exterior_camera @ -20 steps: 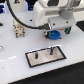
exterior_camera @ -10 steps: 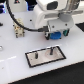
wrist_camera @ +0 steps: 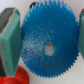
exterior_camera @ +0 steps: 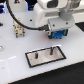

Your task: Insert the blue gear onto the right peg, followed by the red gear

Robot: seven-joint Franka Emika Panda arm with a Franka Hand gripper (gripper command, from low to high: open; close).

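You have the gripper [exterior_camera: 56, 35] closed on the blue gear [exterior_camera: 58, 35], held above the table [exterior_camera: 15, 70] at about 1 o'clock from the dark peg tray [exterior_camera: 46, 55], whose two pegs [exterior_camera: 51, 50] carry nothing. Your wrist view shows the teal fingers [wrist_camera: 10, 40] flanking the blue gear's [wrist_camera: 47, 42] toothed disc, plus the red gear [wrist_camera: 15, 77] peeking at its 7 o'clock.

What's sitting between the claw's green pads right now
The flat round bright-blue toothed gear fills the gap beside the green pad, shown in the wrist view; the claw holds it.

Bright blue gear [wrist_camera: 46, 46], red gear [wrist_camera: 12, 77] at seven o'clock of it, teal finger pads [wrist_camera: 10, 42], white table [exterior_camera: 15, 70]
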